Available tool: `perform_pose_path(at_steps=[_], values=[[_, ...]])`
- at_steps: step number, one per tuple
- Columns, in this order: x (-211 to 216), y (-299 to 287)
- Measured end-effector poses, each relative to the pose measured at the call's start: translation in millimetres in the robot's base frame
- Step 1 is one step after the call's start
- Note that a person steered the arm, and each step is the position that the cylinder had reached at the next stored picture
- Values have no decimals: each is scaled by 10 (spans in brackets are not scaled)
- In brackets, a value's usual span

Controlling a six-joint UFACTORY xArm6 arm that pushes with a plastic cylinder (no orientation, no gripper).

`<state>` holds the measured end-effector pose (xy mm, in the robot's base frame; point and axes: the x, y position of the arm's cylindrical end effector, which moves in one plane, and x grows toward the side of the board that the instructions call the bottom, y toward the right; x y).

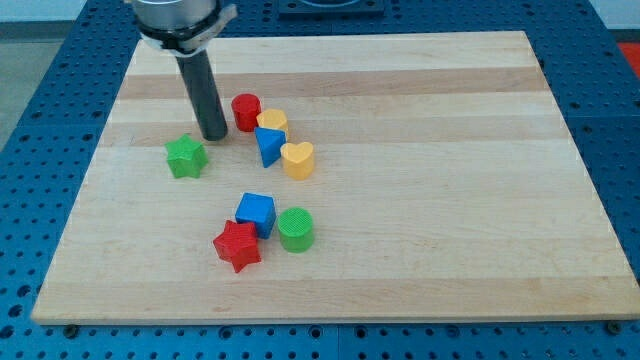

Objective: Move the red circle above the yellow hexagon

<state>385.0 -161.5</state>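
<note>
Approach step. Tool: bare rod, no jaws to part or close; my tip [214, 136] sits just left of red circle [246, 110], near green star [186, 156]. Circle touches yellow hexagon [271, 122] at its upper-left. Next push, judged: nudge circle rightward and up-view, skirting hexagon.

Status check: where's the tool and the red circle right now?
My tip on the board, just left of red circle. Red circle touching yellow hexagon, at its upper left. Green star below-left, clear.

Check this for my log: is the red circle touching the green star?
No, the red circle stands apart from the green star, with my tip between them.
</note>
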Motion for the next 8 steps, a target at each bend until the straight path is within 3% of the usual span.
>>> perform_pose_path(at_steps=[3,8], values=[[-287,-153],[-191,-111]])
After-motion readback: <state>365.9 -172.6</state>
